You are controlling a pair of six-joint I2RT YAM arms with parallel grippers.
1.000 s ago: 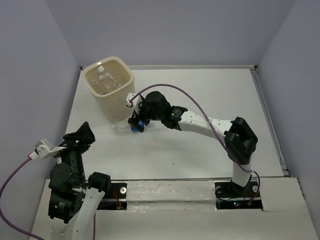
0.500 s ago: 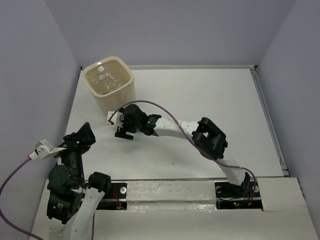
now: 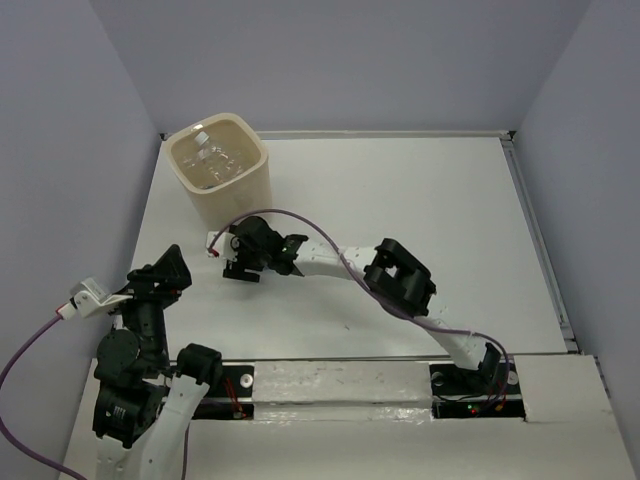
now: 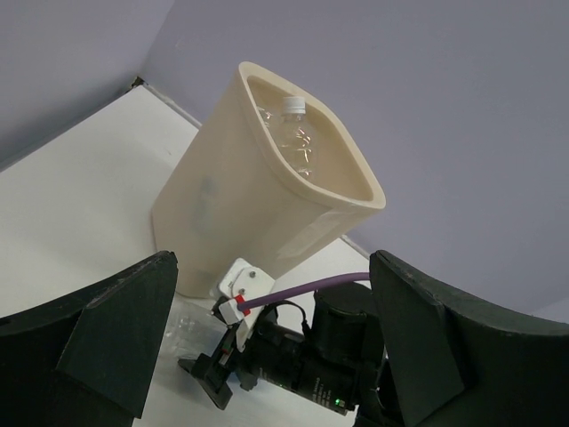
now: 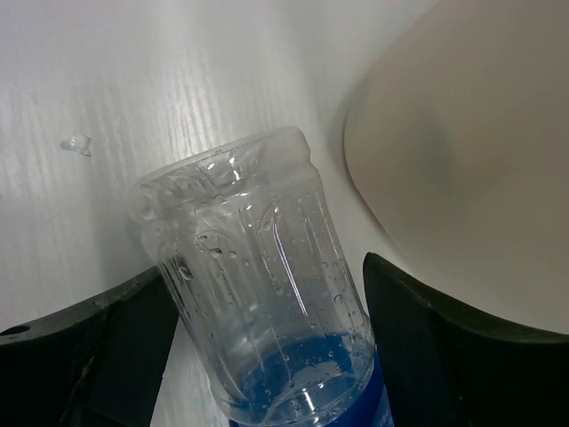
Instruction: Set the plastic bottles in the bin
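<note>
Swung my right claw (image 3: 240,270) down and left since the earlier shot, low onto the bench (image 3: 400,200). It was spread wide around a bottle (image 5: 267,302) lying just beside the bin (image 3: 232,200), no squeeze showing yet. Left claw (image 3: 158,272) hung wide, holding nothing. Some bottles (image 3: 208,158) already sat in the bin. So: grab step. Next up, I reckoned, close gently on that crinkly plastic, then lift over the rim.
</note>
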